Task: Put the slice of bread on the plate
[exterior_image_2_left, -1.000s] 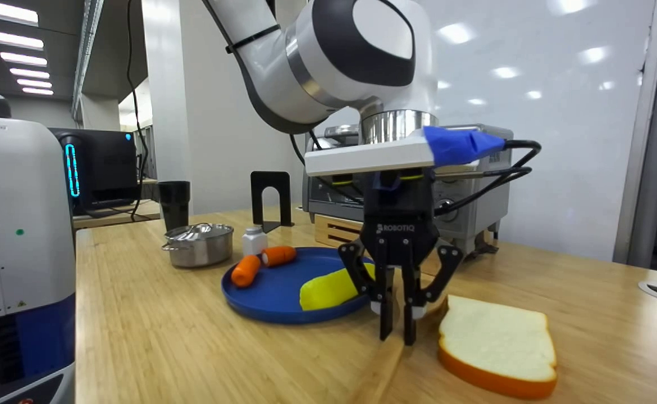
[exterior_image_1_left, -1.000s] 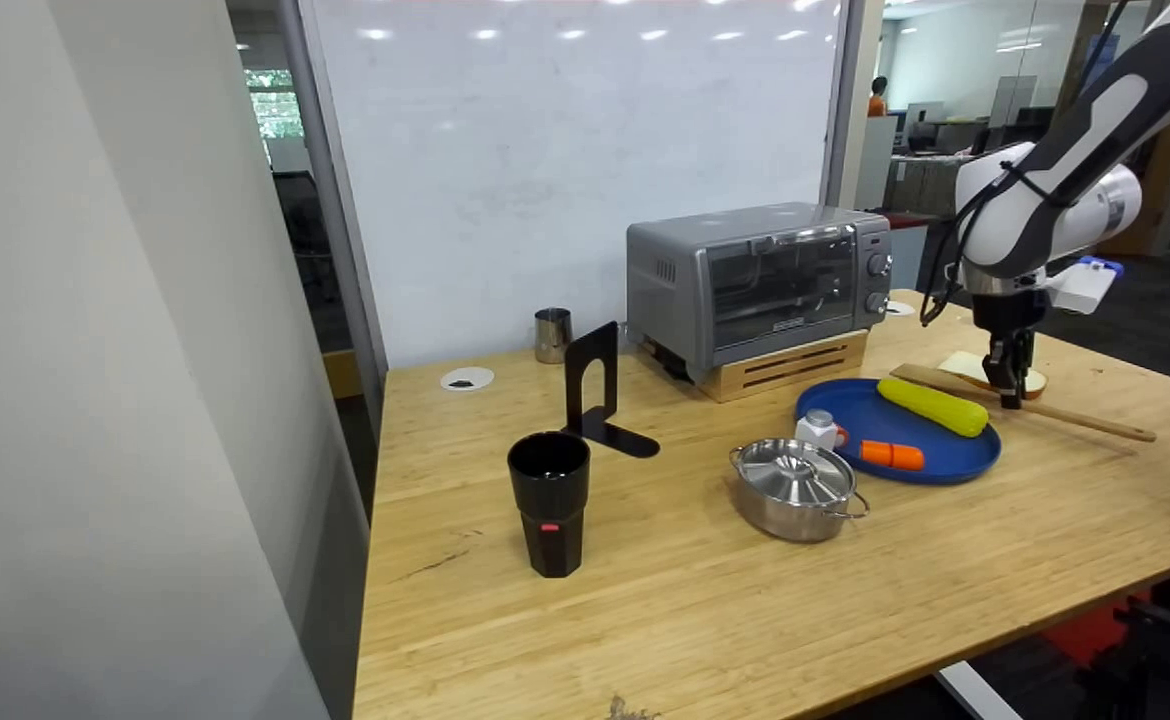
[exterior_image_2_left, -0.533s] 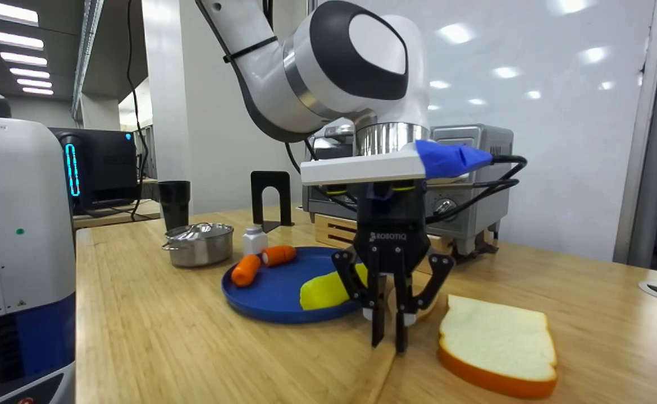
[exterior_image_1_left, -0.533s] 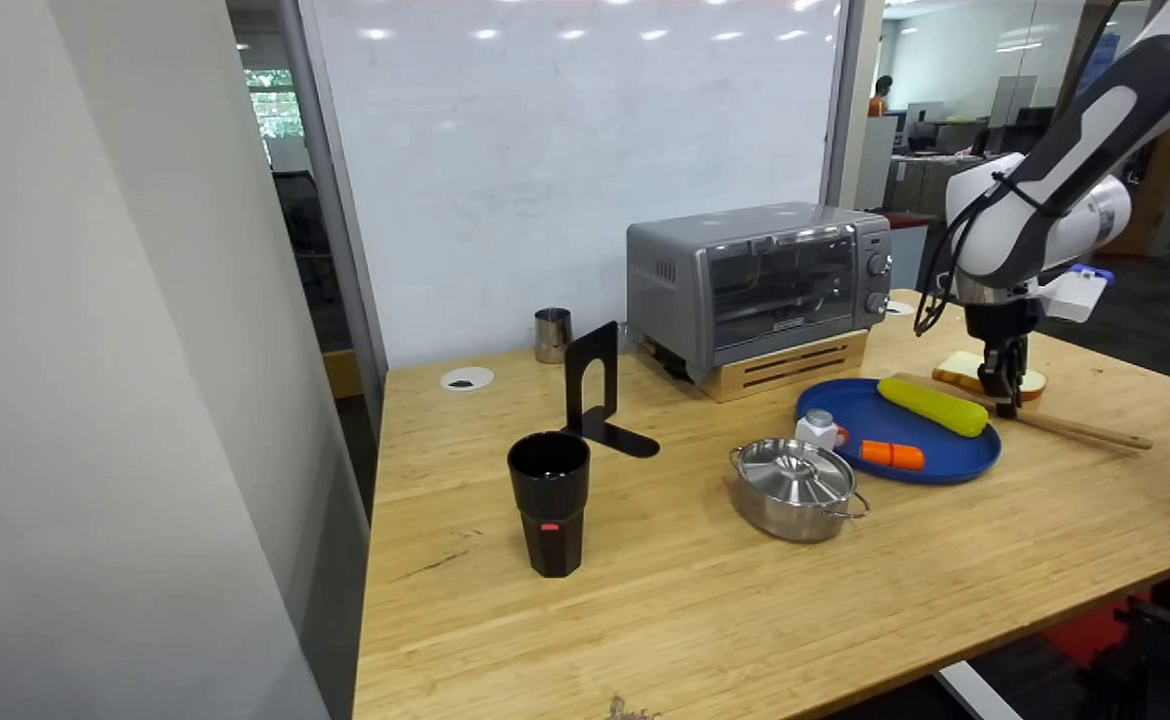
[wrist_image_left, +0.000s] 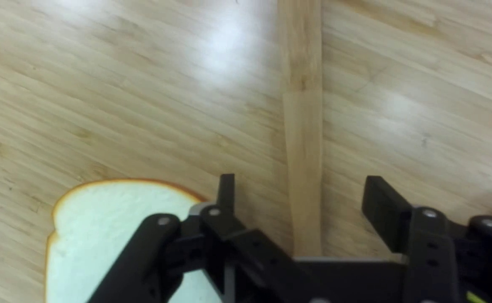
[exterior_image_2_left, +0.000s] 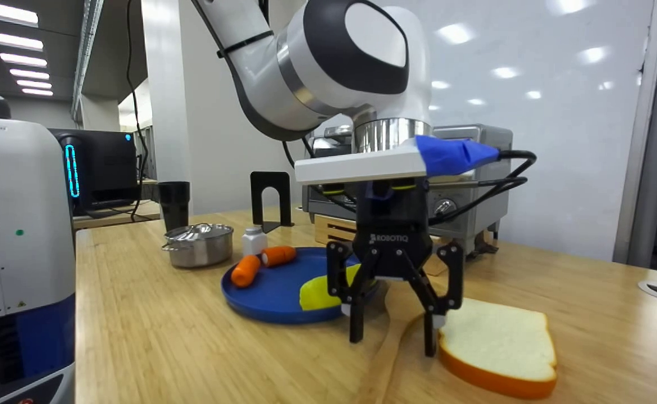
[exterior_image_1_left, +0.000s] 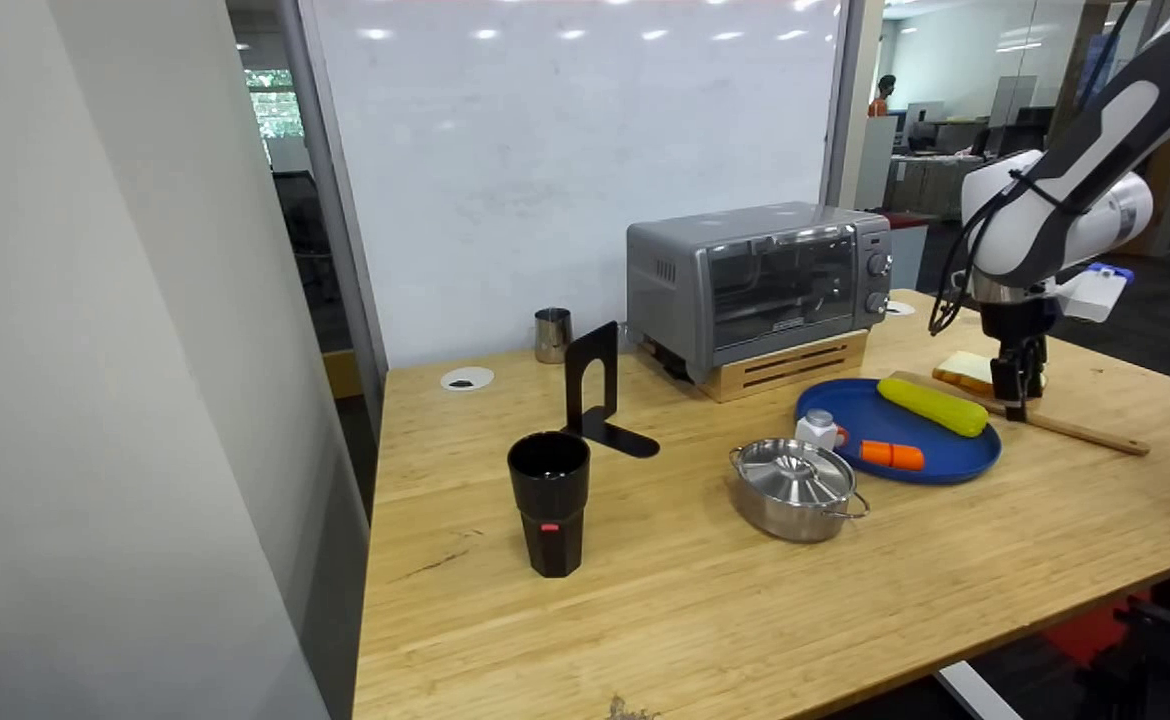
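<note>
The slice of bread (exterior_image_2_left: 500, 342) lies flat on the table; part of it shows at lower left in the wrist view, partly covered by a finger linkage. My gripper (exterior_image_2_left: 393, 343) points down beside it, low over the table, its fingers spread wide. One finger (exterior_image_2_left: 429, 336) is close to the bread's edge; whether they touch I cannot tell. Between the fingers, held by neither, runs the handle of a wooden spoon (wrist_image_left: 302, 139). On the far side of the gripper from the bread is the round blue plate (exterior_image_2_left: 272, 308).
On the plate are a yellow vegetable (exterior_image_1_left: 930, 405) and orange carrot pieces (exterior_image_2_left: 247, 270). A white bottle (exterior_image_2_left: 254, 241) and a lidded metal pot (exterior_image_2_left: 202, 247) stand beside it. Behind is a toaster oven (exterior_image_1_left: 775, 285) on a wooden stand. Further off are a black cup (exterior_image_1_left: 550, 500) and bookend (exterior_image_1_left: 595, 390).
The fingers were close together around the spoon's handle and have now spread, letting go of it. The spoon has shifted slightly along with the gripper. Bread and plate have stayed put.
</note>
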`<state>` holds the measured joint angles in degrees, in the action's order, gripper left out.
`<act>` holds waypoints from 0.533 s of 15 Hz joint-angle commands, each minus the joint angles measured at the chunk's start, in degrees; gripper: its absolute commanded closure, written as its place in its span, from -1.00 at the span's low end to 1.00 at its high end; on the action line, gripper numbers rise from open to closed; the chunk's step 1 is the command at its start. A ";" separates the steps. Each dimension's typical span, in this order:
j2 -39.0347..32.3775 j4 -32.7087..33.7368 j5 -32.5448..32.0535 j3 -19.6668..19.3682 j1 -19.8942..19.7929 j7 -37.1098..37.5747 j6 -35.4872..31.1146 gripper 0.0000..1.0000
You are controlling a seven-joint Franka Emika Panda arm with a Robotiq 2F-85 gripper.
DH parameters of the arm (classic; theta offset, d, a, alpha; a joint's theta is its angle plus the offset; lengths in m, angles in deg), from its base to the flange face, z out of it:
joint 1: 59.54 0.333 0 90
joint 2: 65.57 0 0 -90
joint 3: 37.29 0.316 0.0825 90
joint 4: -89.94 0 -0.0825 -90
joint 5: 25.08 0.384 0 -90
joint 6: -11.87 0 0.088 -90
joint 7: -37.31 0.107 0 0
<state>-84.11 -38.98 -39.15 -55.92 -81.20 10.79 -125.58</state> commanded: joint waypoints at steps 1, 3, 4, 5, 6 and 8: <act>5.81 -5.39 -4.21 -1.59 -0.13 1.95 -2.65 -1.00; 8.35 -7.23 -6.77 -2.54 -0.01 2.96 -3.75 -1.00; 9.32 -7.98 -8.39 -3.06 0.07 3.84 -4.79 -1.00; 10.06 -8.50 -9.84 -3.54 0.00 4.68 -5.71 -1.00; 10.40 -8.79 -11.18 -3.96 -0.15 5.67 -6.98 -1.00; 10.75 -9.23 -11.72 -4.43 -0.65 6.51 -10.14 -1.00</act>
<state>-75.24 -45.75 -48.67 -59.53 -81.21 15.55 -131.04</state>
